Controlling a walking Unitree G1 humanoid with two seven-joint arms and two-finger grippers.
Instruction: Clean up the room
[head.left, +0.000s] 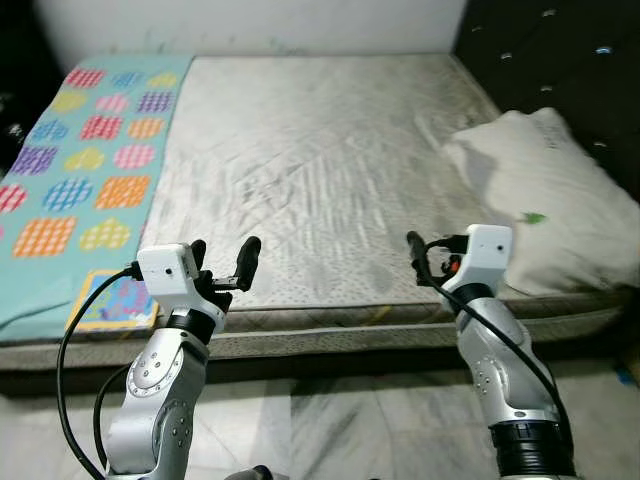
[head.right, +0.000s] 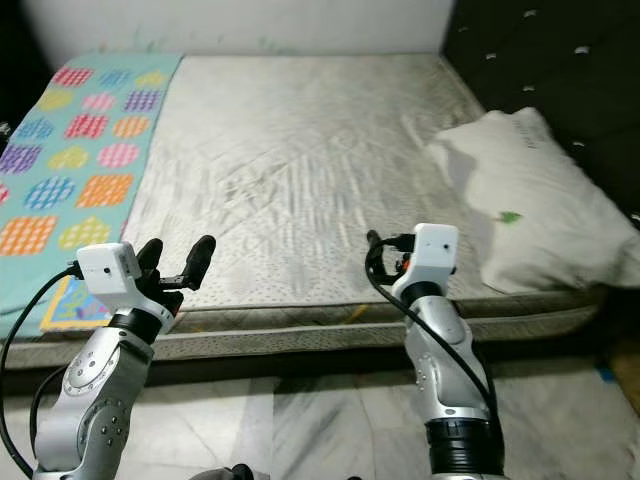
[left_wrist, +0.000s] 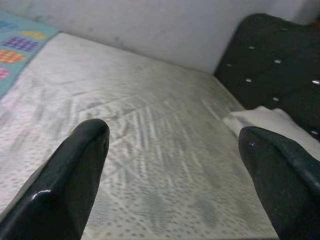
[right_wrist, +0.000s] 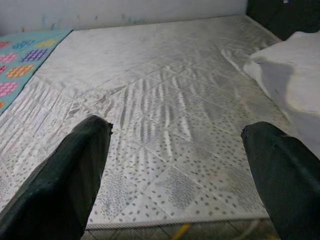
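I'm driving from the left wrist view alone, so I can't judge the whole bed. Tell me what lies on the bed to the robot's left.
Observer: A teal blanket with coloured checked hearts covers the mattress's left strip.
Operator: Report the pillow's full extent; I get a corner.
Observer: One large white pillow lies against the dark headboard on the right, with a small green mark on it.
Operator: Give me the other end effector's state.
Observer: The right end effector is open and empty at the bed's near edge, like the left end effector.
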